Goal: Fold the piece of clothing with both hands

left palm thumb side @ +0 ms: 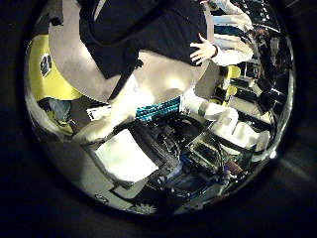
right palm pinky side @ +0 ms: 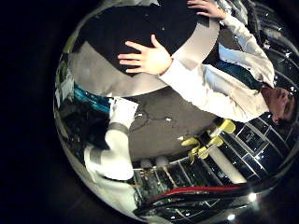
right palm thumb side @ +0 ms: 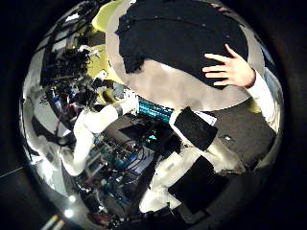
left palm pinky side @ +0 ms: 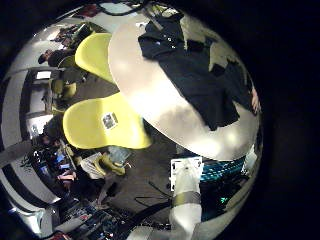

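Garment: I see a dark garment (right palm thumb side: 182,38) spread flat on the round worktop (right palm thumb side: 182,91), covering much of its surface; one sleeve reaches toward the edge in my left little finger side view (left palm pinky side: 205,75).
Person: a person's hand (right palm pinky side: 148,58) lies flat on the garment at its edge, fingers spread, with a white sleeve (right palm pinky side: 210,86) behind it; my right thumb side view shows the same hand (right palm thumb side: 230,69) half on the cloth, half on bare worktop.
Left hand: well above the worktop and clear of the garment; I cannot tell how its fingers are set.
Right hand: also high over the worktop, touching nothing; I cannot tell the state of its fingers either.
Chairs: yellow chairs (left palm pinky side: 100,118) stand just beside the worktop.
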Robot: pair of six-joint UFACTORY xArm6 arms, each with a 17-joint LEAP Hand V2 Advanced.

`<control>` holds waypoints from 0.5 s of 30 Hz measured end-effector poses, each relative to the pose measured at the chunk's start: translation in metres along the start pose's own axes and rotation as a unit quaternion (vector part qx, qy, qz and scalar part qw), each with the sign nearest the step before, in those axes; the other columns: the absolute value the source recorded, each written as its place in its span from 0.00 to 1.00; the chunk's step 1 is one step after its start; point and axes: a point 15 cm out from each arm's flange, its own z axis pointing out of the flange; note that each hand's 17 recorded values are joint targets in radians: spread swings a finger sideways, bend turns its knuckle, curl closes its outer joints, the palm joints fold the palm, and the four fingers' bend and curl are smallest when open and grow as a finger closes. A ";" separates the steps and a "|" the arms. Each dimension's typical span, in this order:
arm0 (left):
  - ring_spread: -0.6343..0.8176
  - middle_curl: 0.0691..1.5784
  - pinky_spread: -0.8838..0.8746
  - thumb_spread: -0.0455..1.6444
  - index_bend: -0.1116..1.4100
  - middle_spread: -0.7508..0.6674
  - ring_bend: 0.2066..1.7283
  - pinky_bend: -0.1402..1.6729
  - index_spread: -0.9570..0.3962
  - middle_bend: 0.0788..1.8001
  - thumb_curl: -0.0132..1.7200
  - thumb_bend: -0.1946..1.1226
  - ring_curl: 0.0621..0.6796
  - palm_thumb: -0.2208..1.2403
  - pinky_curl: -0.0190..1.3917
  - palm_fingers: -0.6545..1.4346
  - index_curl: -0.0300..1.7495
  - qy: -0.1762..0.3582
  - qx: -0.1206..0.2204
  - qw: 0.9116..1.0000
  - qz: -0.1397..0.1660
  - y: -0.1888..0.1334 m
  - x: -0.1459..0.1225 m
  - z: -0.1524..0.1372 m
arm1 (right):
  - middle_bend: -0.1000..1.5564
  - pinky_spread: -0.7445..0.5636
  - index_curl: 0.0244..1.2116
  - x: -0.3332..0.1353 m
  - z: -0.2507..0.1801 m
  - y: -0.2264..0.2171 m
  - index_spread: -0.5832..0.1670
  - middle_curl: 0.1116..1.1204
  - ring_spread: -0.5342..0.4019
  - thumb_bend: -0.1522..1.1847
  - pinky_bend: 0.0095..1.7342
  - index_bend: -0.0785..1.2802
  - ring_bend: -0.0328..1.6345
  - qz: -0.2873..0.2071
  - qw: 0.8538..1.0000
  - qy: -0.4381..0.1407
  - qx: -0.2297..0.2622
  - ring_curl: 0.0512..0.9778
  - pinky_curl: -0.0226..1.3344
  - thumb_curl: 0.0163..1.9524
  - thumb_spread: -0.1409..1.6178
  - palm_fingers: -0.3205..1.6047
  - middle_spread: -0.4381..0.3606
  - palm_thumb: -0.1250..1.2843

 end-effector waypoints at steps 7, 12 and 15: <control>0.37 0.42 0.49 0.70 0.32 0.34 0.33 0.22 0.43 0.19 0.20 0.13 0.29 0.44 0.38 0.54 0.46 -0.001 0.008 1.000 0.003 0.002 0.000 -0.004 | 0.21 0.84 0.23 -0.002 -0.021 -0.015 0.32 0.26 0.70 0.10 0.27 0.18 0.37 0.001 1.000 -0.003 0.012 0.19 0.19 0.18 0.80 0.32 0.52 0.54; 0.37 0.42 0.49 0.70 0.32 0.33 0.33 0.22 0.43 0.18 0.20 0.13 0.28 0.44 0.38 0.54 0.46 -0.001 0.002 1.000 0.022 0.000 0.001 0.006 | 0.21 0.84 0.23 -0.002 -0.018 -0.012 0.32 0.26 0.70 0.10 0.28 0.18 0.38 0.003 1.000 -0.004 0.007 0.18 0.19 0.18 0.81 0.32 0.52 0.54; 0.37 0.41 0.49 0.70 0.31 0.33 0.33 0.22 0.43 0.18 0.20 0.13 0.28 0.44 0.38 0.54 0.46 -0.003 0.001 0.999 0.038 -0.012 0.003 0.021 | 0.21 0.84 0.23 -0.002 -0.017 -0.013 0.32 0.26 0.70 0.10 0.28 0.18 0.38 0.004 1.000 -0.006 0.011 0.18 0.19 0.18 0.81 0.32 0.52 0.54</control>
